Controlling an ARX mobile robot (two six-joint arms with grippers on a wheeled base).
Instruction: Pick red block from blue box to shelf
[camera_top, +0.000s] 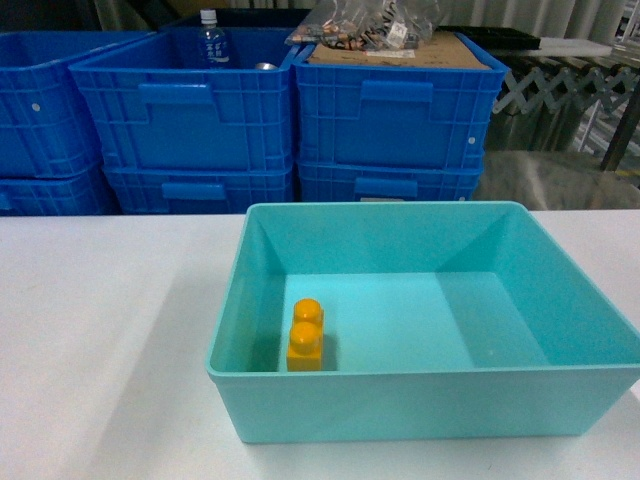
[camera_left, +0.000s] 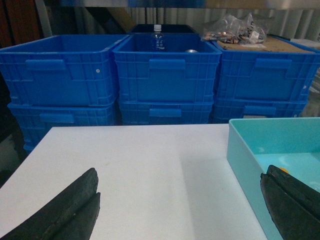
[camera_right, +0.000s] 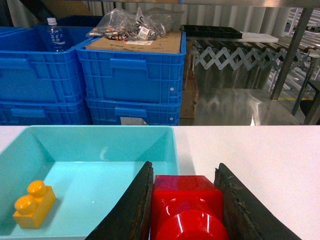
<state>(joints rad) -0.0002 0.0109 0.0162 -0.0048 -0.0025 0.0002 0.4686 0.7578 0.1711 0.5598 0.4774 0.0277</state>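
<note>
Crates (camera_right: 131, 80) behind blue box (camera_right: 100, 137)

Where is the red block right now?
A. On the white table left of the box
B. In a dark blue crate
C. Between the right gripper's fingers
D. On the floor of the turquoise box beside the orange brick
C: the right wrist view shows the red block clamped between the right gripper's two black fingers, while the turquoise box holds only the orange brick.

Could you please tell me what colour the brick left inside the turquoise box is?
Orange-yellow brick, clearest in the head view.
</note>
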